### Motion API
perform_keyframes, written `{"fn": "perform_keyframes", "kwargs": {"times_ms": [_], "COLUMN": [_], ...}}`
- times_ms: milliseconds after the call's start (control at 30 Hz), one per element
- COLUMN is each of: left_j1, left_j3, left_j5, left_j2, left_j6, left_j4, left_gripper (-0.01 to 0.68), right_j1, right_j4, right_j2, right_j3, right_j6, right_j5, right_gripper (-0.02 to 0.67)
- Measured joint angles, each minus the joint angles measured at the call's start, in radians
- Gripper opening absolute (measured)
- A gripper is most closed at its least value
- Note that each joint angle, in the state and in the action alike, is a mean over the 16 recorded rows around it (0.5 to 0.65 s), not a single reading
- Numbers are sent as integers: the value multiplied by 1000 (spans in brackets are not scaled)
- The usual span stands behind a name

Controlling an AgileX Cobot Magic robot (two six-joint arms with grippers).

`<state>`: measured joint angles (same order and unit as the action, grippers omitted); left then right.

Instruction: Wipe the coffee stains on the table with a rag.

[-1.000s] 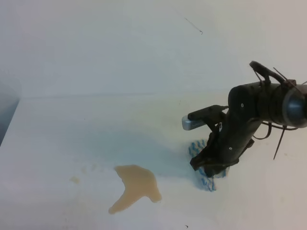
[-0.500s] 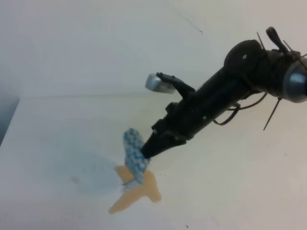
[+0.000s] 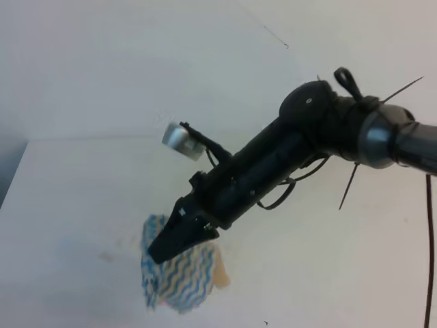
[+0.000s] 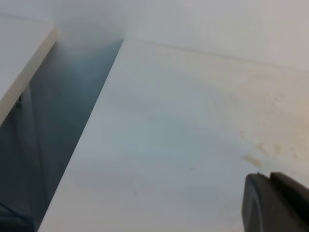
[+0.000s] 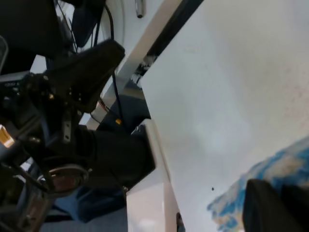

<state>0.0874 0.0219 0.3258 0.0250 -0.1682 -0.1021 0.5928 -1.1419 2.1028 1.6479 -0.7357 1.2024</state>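
My left gripper [image 4: 277,203] shows only as a dark tip at the wrist view's corner; I cannot tell how its jaws stand. On the table [image 3: 68,198], the rag [image 3: 179,273] is spread over the coffee stains [image 3: 220,275], hiding all but a tan edge. My right gripper [image 3: 158,254] is clamped on the rag's upper edge.

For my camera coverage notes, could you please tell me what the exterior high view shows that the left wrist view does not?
Only the exterior high view shows the right gripper, jaws shut on the rag, which lies over the coffee stains so that only an edge peeks out. Only the left wrist view shows the left gripper, jaws closed, and the dark gap beside the table edge. Both show the white table.
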Motion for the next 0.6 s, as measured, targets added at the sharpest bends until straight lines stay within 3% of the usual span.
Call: {"fn": "perform_keyframes", "kwargs": {"times_ms": [300, 600], "left_j1": [0, 0], "left_j3": [-3, -16], "left_j5": [0, 0], "left_j2": [2, -2], "left_j6": [0, 1], "left_j4": [0, 0], "left_gripper": [-1, -1], "right_j1": [87, 97], "right_j4": [77, 356], "right_j2": [57, 69], "right_j3": [0, 0], "right_j6": [4, 161], "right_j5": [-45, -214], "right_gripper": [13, 13]}}
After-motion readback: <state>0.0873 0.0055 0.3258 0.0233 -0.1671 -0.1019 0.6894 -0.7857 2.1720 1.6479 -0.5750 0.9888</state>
